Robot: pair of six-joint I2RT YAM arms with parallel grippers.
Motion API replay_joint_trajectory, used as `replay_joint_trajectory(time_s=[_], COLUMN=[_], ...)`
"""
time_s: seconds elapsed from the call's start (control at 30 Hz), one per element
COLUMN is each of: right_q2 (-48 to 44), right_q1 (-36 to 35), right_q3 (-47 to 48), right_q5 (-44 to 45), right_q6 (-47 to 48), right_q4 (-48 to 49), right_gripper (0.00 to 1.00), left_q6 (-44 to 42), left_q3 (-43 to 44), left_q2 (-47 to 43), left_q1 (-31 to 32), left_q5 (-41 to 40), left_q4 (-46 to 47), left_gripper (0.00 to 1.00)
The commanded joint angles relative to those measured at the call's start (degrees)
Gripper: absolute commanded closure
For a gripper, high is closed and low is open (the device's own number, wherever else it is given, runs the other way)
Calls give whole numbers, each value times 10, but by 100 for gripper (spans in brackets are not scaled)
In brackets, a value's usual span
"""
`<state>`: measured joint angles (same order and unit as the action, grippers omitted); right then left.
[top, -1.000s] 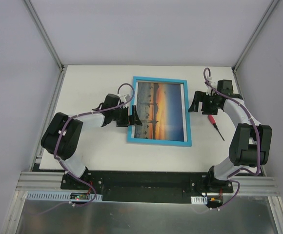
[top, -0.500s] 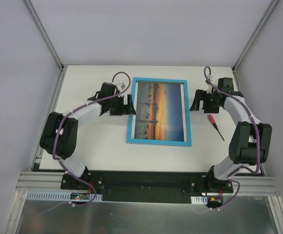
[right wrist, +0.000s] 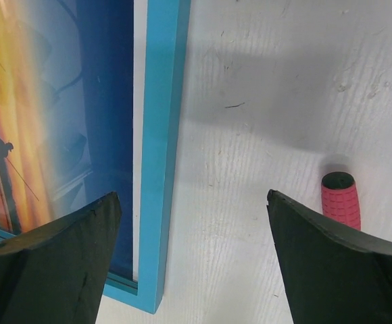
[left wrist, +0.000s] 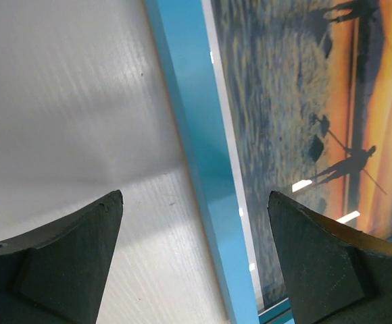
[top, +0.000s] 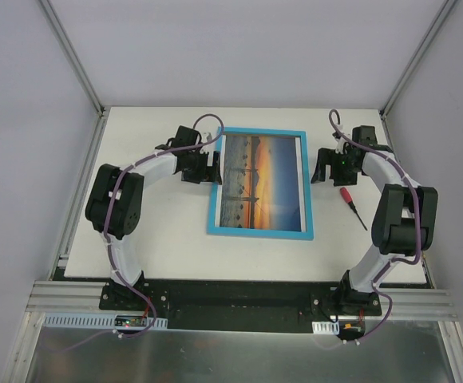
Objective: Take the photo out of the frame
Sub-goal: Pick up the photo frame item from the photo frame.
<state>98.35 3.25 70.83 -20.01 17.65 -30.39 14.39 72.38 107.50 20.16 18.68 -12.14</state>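
Frame (top: 260, 232): flat on table (top: 168, 239), centre.
Photo (top: 262, 179): inside frame.
Left gripper (top: 213, 169): above frame's left border, near middle.
Right gripper (top: 321, 167): above frame's right border, near middle.
Screwdriver (top: 352, 205): on table, right of frame.

Bright, even light; glare streaks on the turquoise-blue rectangular picture frame (left wrist: 197, 155); soft shadow on the white tabletop (right wrist: 263, 94), perhaps slightly blurred.

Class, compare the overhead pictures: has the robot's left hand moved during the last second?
Yes. Judged against the frame, which has stayed put, the left hand has shifted along the frame's left border toward its far left corner.
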Motion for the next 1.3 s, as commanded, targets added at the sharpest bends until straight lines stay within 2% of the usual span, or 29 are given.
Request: replay_joint_trajectory(time_s=[0.0, 0.13, 0.3, 0.77, 1.0, 1.27], right_q2=[16, 24, 32, 58, 65, 83], right_q1=[0, -8, -15, -32, -32, -51], right_q3=[20, 14, 9, 12, 13, 16], right_q5=[-16, -25, -29, -20, -26, -32], right_q6=[1, -2, -4, -2, -1, 6], right_q4=[4, 10, 15, 15, 15, 11], right_gripper=[10, 14, 18, 23, 24, 31], left_q6=[-13, -10, -6, -3, -2, -2], left_q3=[29, 33, 31, 29, 32, 36], left_q2=[14, 23, 31, 42, 49, 53], left_q1=[1, 8, 13, 21, 27, 32], left_q5=[-11, -11, -5, -6, -5, -5], left_q4=[-30, -32, -32, -32, -33, -36], left_gripper=[14, 17, 31, 49, 50, 54])
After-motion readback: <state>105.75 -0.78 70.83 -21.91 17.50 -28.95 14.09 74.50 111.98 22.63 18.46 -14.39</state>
